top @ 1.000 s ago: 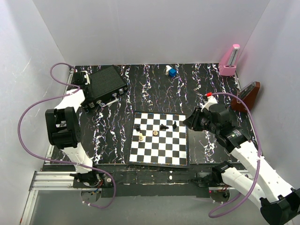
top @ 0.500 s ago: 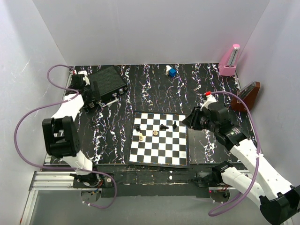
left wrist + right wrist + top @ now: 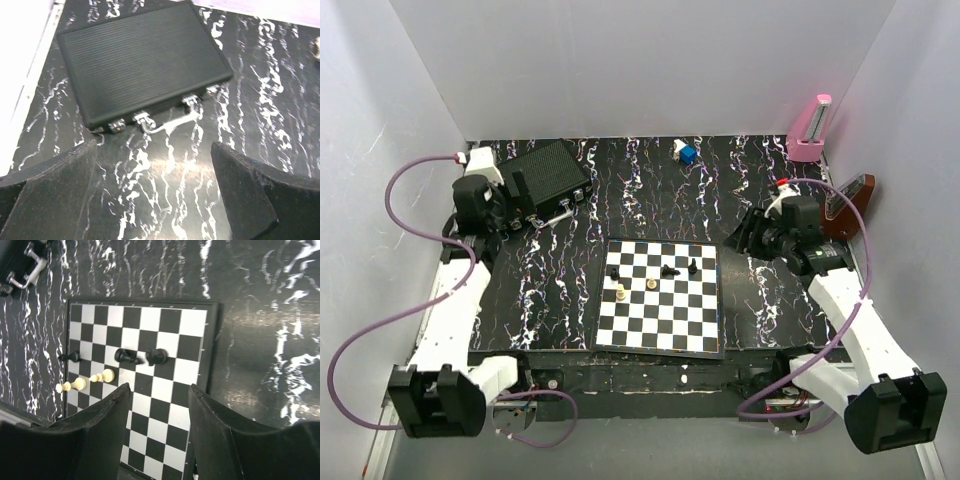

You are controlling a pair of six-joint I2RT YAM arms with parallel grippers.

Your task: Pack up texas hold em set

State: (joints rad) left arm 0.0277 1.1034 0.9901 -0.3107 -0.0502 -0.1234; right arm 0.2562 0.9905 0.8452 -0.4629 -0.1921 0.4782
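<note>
case (image 3: 548, 172): on table (image 3: 760, 305), 10 o'clock
chessboard (image 3: 670, 325): 4 o'clock of case, pieces (image 3: 667, 270) on it
metronome (image 3: 810, 135): 2 o'clock of chessboard, far corner

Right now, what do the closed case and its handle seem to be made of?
The case: matte black ribbed shell, probably textured plastic or coated metal; the look leaves it open. Its handle: bright silver with glints, likely polished metal or chrome-plated plastic.

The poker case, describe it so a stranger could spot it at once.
On the black marbled table, look to the far left corner, beyond the chessboard. The case lies closed: a flat, ribbed black box with silver latches and handle, unlike the checkered board.
</note>
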